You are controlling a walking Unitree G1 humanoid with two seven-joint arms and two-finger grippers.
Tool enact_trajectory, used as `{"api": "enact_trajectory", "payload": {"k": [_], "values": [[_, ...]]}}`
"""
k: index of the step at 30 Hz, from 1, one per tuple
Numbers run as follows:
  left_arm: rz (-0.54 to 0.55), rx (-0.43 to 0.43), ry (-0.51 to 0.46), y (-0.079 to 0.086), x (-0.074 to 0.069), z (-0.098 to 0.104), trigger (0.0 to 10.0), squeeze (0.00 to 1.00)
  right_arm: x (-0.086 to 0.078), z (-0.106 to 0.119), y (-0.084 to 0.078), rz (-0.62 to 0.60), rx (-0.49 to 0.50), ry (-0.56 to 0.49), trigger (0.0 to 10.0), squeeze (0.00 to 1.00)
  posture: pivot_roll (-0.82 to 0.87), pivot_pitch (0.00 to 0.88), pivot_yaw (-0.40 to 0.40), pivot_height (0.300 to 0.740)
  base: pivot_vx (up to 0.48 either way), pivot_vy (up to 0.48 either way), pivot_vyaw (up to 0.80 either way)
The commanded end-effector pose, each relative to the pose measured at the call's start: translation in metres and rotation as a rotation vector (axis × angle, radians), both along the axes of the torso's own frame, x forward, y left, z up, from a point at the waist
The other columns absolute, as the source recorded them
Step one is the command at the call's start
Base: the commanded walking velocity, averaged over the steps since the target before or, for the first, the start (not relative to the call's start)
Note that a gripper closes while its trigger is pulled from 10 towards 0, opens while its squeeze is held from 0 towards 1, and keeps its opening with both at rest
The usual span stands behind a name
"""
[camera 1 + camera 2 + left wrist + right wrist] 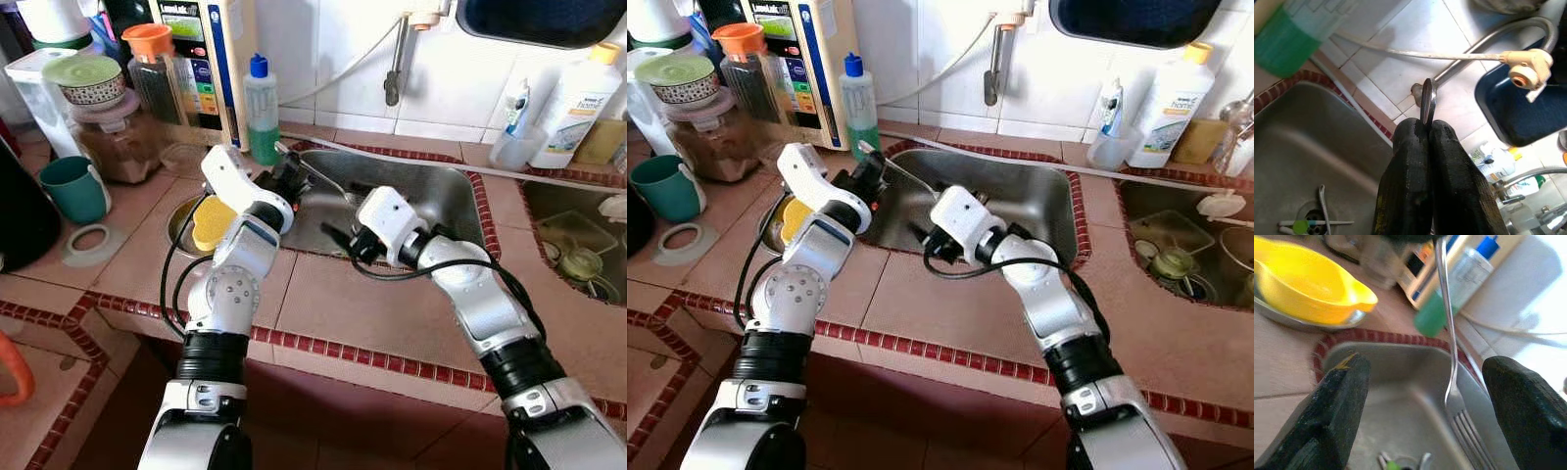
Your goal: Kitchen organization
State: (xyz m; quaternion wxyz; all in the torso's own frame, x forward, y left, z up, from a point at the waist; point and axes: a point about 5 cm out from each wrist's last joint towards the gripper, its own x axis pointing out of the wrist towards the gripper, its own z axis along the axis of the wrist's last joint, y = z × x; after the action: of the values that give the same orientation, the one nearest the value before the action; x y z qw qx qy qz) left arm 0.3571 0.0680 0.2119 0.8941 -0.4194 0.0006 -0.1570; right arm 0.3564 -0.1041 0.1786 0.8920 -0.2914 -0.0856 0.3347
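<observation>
Holding a fork (1450,357) over the sink (446,196), left gripper (291,179).

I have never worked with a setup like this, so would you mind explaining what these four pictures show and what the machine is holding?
This is a humanoid robot with two silver arms, standing at a tiled kitchen counter. The two wide pictures come from a stereo camera on its head, looking down at the same scene. The other two come from cameras on its wrists, looking along each hand's black fingers.

The left hand is shut on a metal fork, held over the steel sink. The right hand is open beside it; its wrist view shows the fork's tines between its spread fingers, untouched.

On the counter stand a green soap bottle, a teal mug, a yellow bowl in a metal dish, jars and a white bottle. A few small utensils lie at the sink drain.
</observation>
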Motion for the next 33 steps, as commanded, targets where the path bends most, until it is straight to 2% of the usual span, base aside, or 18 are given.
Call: {"api": "enact_trajectory", "payload": {"k": [1,6,7,8,17,33], "values": [[-0.078,-0.105,0.035,-0.037,-0.014,-0.002,0.0,0.0,0.003,0.001,0.002,-0.013,-0.027,-0.018,10.0,0.0,-0.01,0.033,0.037,0.74,0.0,0.0,0.0],[-0.08,-0.096,0.043,-0.037,-0.016,-0.004,0.0,0.0,0.011,-0.006,0.004,-0.075,-0.029,-0.002,10.0,0.0,-0.01,0.034,0.037,0.74,0.0,0.0,0.0],[-0.082,-0.096,0.043,-0.037,-0.016,-0.003,0.0,0.0,0.013,-0.009,0.003,-0.099,-0.034,0.008,3.8,0.0,0.0,0.034,0.036,0.74,0.0,0.0,0.0],[-0.083,-0.096,0.043,-0.037,-0.016,-0.003,0.0,0.0,0.014,-0.009,0.003,-0.107,-0.037,0.008,0.0,0.0,0.0,0.034,0.036,0.74,0.0,0.0,0.0],[-0.092,-0.089,0.044,-0.041,-0.02,-0.002,0.0,0.0,0.022,-0.012,-0.006,-0.194,-0.039,0.006,0.0,0.0,0.0,0.037,0.032,0.74,0.0,0.0,0.0],[-0.1,-0.074,0.057,-0.043,-0.023,-0.003,0.0,0.0,0.024,-0.015,-0.008,-0.211,-0.035,0.003,0.0,0.0,0.0,0.035,0.028,0.74,0.0,0.0,0.0]]}}
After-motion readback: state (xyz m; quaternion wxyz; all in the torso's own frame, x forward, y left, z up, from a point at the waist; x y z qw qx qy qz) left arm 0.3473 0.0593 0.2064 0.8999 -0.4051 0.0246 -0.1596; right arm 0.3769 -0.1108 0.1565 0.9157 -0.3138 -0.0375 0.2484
